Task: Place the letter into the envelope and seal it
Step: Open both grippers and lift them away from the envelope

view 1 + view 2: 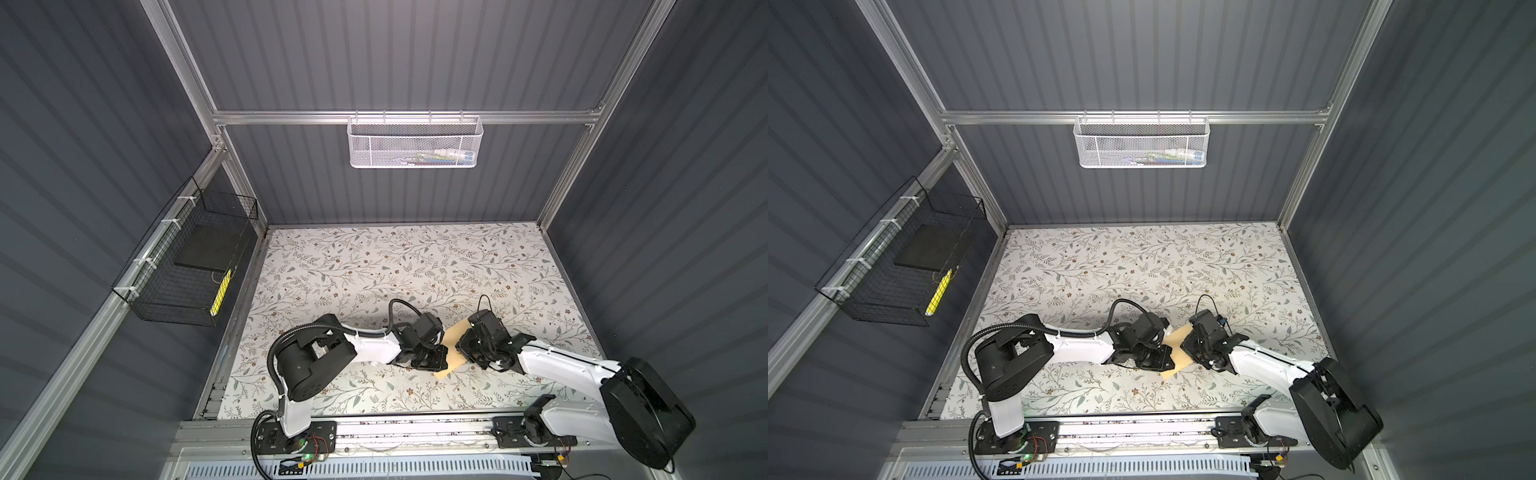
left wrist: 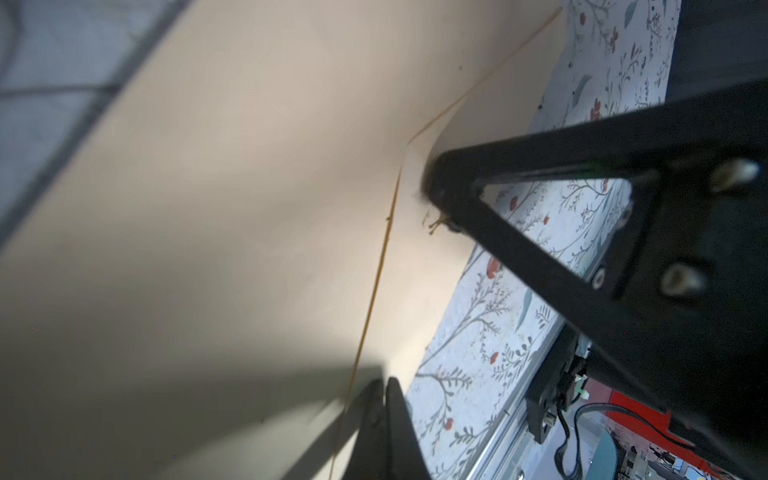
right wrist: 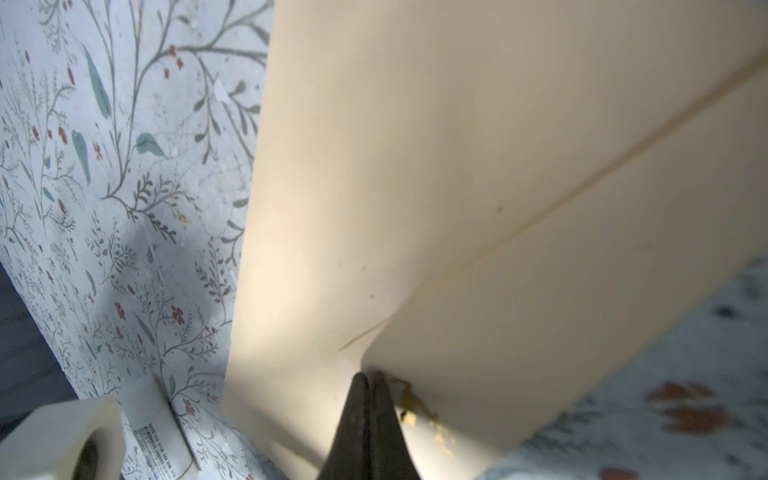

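1. A floral table [image 1: 374, 266] floors a cell of grey ribbed walls [image 1: 415, 62] braced by an aluminium frame [image 1: 291, 117].
2. At 12 o'clock a white basket [image 1: 413, 143] hangs on the frame; its contents [image 1: 444, 157] are too blurred behind the mesh to name. At 9 o'clock a black basket [image 1: 174, 307] holds a dark slab [image 1: 205, 249] and a yellow strip [image 1: 220, 293].
3. The envelope [image 1: 454, 353] is at about 5 o'clock from the table's centre, between the left gripper [image 2: 384, 380] and the right gripper [image 3: 368, 376]. In both top views they cover most of it, leaving a tan strip.
4. The left gripper's fingers are pressed together at the envelope's edge. The right gripper's are closed too, their tips at the point of the flap [image 3: 540, 332], beside a gold mark [image 3: 411, 403]. Whether paper is pinched in either pair cannot be told.
5. A blurred white tube [image 3: 58, 432] is cut off at the edge of the right wrist view.
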Controlling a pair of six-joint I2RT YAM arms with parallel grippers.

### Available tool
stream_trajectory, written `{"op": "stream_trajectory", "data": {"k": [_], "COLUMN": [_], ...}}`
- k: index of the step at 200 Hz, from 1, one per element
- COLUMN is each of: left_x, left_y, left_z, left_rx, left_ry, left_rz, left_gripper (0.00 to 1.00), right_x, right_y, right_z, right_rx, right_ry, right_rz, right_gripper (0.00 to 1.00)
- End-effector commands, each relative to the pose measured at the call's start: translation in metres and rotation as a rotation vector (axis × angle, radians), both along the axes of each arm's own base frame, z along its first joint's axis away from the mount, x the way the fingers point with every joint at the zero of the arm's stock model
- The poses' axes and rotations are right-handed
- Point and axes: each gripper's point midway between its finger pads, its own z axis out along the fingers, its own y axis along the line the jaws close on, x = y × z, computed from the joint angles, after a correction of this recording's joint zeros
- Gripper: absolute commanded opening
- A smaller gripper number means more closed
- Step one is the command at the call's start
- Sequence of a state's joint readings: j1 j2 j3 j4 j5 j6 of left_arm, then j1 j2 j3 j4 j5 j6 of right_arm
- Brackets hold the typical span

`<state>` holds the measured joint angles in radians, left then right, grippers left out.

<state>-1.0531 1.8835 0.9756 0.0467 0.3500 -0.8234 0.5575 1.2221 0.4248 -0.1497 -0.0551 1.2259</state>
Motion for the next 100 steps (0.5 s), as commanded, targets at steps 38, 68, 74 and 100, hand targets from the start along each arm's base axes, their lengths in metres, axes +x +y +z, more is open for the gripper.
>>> {"op": "stream_trajectory", "data": {"k": [38,68,74,100], "left_x": [-0.009,-0.004,-0.003,0.012], "left_y": [0.046,0.035,0.033,0.019], "left_z": [-0.060,-0.053,-0.049,-0.007], "left_rx": [0.231,0.203,0.195,0.095], "left_ry": [0.052,0.036,0.029,-0.041], "left_rz": [0.029,0.011,0.010,0.022], "left_gripper": [0.01,0.01,0.01,0.12], "right_x": [-0.013,-0.008,-0.006,0.013], "right_y": [0.016,0.034,0.031,0.007], "right_z": [0.000,0.004,0.007,0.028], "right_rx": [0.043,0.086,0.075,0.076], "right_ry": [0.005,0.001,-0.012,-0.081], "right_rz": [0.042,0.059,0.052,0.012], "right_gripper": [0.00,0.01,0.01,0.04]}}
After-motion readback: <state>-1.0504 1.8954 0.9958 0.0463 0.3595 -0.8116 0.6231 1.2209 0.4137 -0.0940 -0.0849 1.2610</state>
